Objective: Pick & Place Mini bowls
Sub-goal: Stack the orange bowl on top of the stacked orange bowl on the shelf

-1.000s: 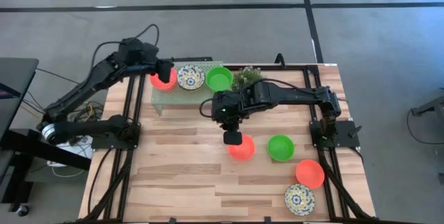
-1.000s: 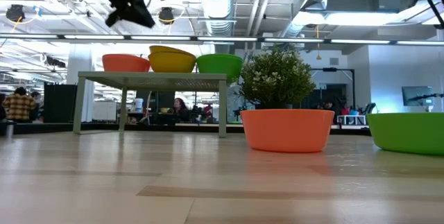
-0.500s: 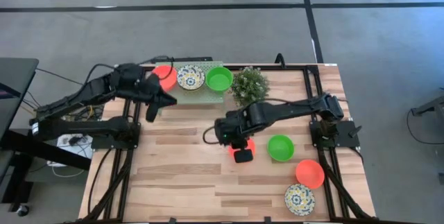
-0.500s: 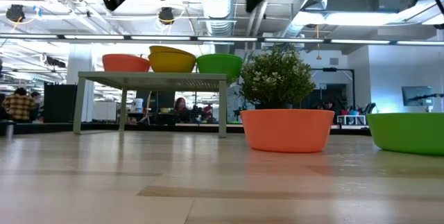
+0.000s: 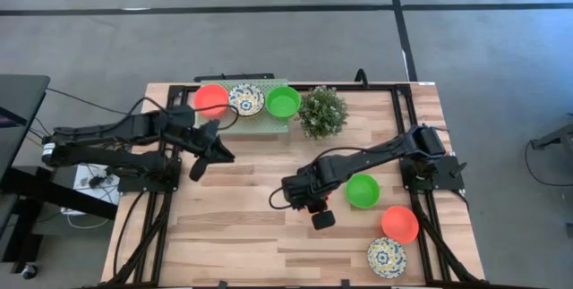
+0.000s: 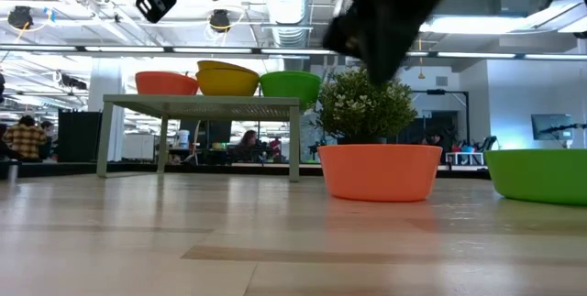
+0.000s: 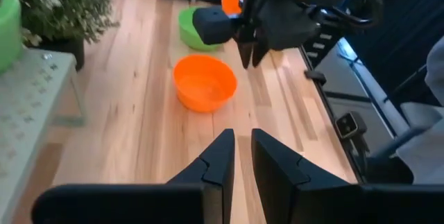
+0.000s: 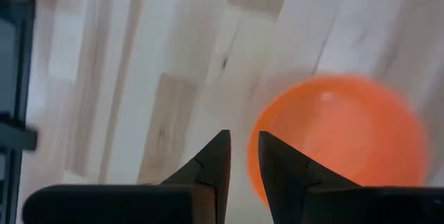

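Four mini bowls stand on the small shelf (image 5: 269, 119) at the table's far side: red-orange (image 5: 212, 99), floral (image 5: 245, 99) (stacked on another) and green (image 5: 282, 101). On the table are a red-orange bowl (image 7: 204, 82), a green one (image 5: 362, 190), another red-orange one (image 5: 399, 224) and a floral one (image 5: 386, 257). My right gripper (image 8: 241, 144) hangs over the mid-table red-orange bowl (image 8: 340, 141), fingers close together, above its rim and clear of it in the low view; it hides that bowl from above. My left gripper (image 7: 241, 144), part open and holding nothing, hovers near the shelf's near-left corner.
A bushy green plant (image 5: 320, 110) stands right of the shelf. Both arms' bases sit at the table's side edges. Bare wood lies along the near-left part of the table (image 5: 206, 226). People show in the room behind the table in the low view.
My left gripper has drawn back from the red-orange bowl on the shelf toward the table's near side; that bowl stays on the shelf. My right gripper has moved toward the near edge and down over the mid-table red-orange bowl, which has not moved.
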